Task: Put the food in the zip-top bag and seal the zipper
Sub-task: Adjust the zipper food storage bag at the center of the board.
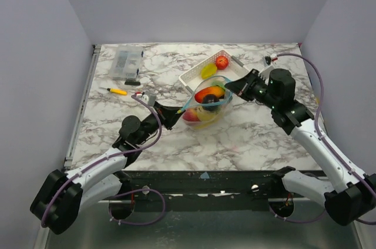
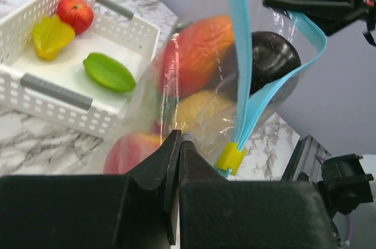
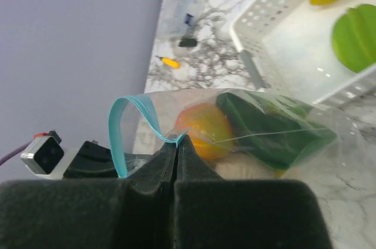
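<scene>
The clear zip-top bag (image 1: 205,114) is packed with orange, yellow and dark food (image 2: 197,52), its blue-green zipper (image 2: 239,43) parted in a loop. Three more pieces (image 2: 108,71) are seen in the white basket (image 2: 56,90).

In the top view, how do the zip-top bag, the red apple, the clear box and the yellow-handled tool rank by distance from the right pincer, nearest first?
1. zip-top bag, at centre, pinched by the right pincer.
2. red apple, in the white basket just beyond.
3. clear box and yellow-handled tool, both far left; too close to call.
</scene>
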`<move>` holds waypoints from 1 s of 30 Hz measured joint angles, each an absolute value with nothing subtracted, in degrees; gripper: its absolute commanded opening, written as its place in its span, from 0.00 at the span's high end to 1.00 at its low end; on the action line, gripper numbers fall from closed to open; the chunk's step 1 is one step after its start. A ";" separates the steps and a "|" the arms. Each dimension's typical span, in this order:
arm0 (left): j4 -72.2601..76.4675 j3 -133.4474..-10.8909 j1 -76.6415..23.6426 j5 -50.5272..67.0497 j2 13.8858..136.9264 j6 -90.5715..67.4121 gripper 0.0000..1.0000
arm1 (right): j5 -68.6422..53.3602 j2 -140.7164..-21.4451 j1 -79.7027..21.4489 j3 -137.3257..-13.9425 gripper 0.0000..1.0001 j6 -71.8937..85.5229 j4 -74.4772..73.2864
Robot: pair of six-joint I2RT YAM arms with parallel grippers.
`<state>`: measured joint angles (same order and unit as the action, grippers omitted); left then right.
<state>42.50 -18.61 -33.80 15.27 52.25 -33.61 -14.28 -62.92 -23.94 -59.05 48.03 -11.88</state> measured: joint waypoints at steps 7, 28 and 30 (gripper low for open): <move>50.39 -13.19 -32.21 11.42 59.72 -42.06 1.00 | -6.90 -65.80 -23.97 -49.58 1.00 47.07 -12.21; 42.19 -18.79 -29.76 16.16 61.23 -43.90 1.00 | -1.98 -65.12 -23.97 -51.81 1.00 47.42 -17.37; 40.86 -18.96 -29.36 16.73 60.20 -43.94 1.00 | -2.24 -65.95 -24.45 -55.00 1.00 46.37 -19.92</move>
